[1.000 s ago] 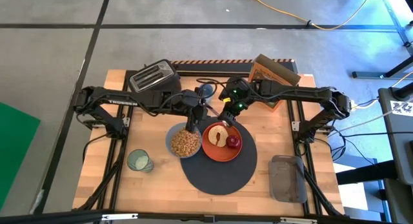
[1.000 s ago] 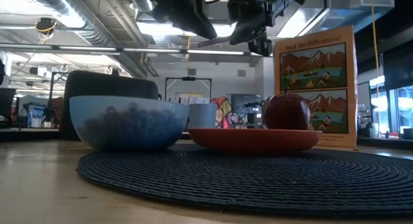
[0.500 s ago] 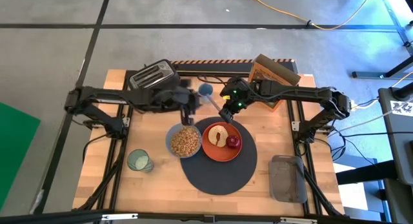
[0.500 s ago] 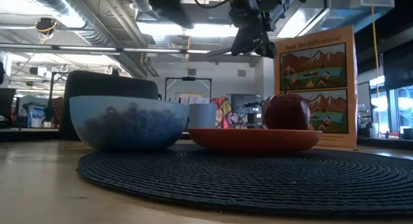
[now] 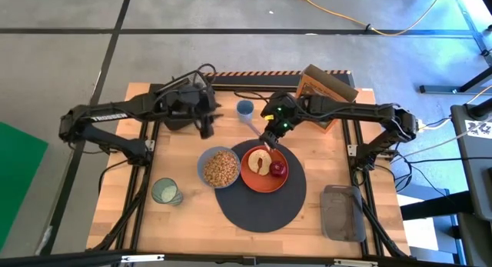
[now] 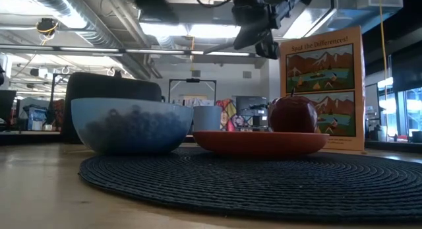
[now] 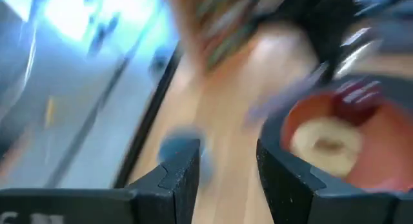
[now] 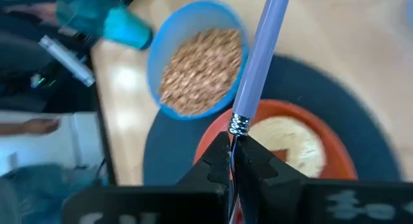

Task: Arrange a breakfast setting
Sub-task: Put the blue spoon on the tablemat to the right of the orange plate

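Handover of the spoon [image 5: 254,119] is judged complete.

High view: compared with a second ago, the left gripper [image 5: 206,125] is seen withdrawn from above the translucent blue bowl [image 5: 220,167] toward the far left corner of the table [image 5: 146,163], beside the black toaster [image 5: 181,104]. The right gripper [image 5: 267,138] is kept near the far edge of the orange plate [image 5: 264,171], and the spoon is held in it, its handle pointing away toward the table's far edge. The plate carries the bagel half [image 5: 260,159] and the red apple [image 5: 278,169]; it rests on the dark-grey mat [image 5: 260,199] at the table's middle, touching the bowl. The small green glass cup [image 5: 165,191] is left well apart, near the left edge.

Low view: the right gripper [image 6: 254,37] is seen hanging above the plate [image 6: 260,142], the orange cereal box [image 6: 323,84] behind.

Left wrist view: its fingers [image 7: 177,185] are seen parted with nothing between them.

Right wrist view: the fingers [image 8: 255,166] are pinched tight on the spoon [image 8: 261,53] where the lilac handle meets the metal stem.

Placement of the spoon and of the cup is judged still outstanding.
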You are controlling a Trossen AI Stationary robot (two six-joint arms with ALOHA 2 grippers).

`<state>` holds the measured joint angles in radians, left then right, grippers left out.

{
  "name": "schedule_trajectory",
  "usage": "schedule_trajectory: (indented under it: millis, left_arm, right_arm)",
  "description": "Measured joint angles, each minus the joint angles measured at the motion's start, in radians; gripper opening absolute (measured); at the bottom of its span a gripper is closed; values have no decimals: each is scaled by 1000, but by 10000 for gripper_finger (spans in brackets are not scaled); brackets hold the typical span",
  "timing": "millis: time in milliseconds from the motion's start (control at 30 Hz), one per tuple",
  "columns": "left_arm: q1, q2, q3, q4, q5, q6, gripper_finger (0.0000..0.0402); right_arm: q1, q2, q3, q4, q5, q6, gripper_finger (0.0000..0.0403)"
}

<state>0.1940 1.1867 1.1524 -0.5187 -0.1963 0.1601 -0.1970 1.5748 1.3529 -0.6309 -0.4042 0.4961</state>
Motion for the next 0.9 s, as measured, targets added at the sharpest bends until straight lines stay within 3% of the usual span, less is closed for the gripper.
schedule_trajectory:
  millis: [133, 333, 600, 900]
  left_arm:
    - [-73, 58, 10, 166, 92, 172, 147]
    - [-95, 215, 41, 200, 210, 216, 147]
    - [-108, 329, 81, 230, 206, 267, 147]
    - [-107, 367, 86, 198, 261, 269, 147]
  right_arm:
    - [1, 12, 0, -9, -54, 1, 2]
    - [1, 14, 0, -10, -79, -2, 1]
    - [36, 14, 0, -1, -111, -30, 1]
    - [42, 14, 0, 1, -104, -34, 1]
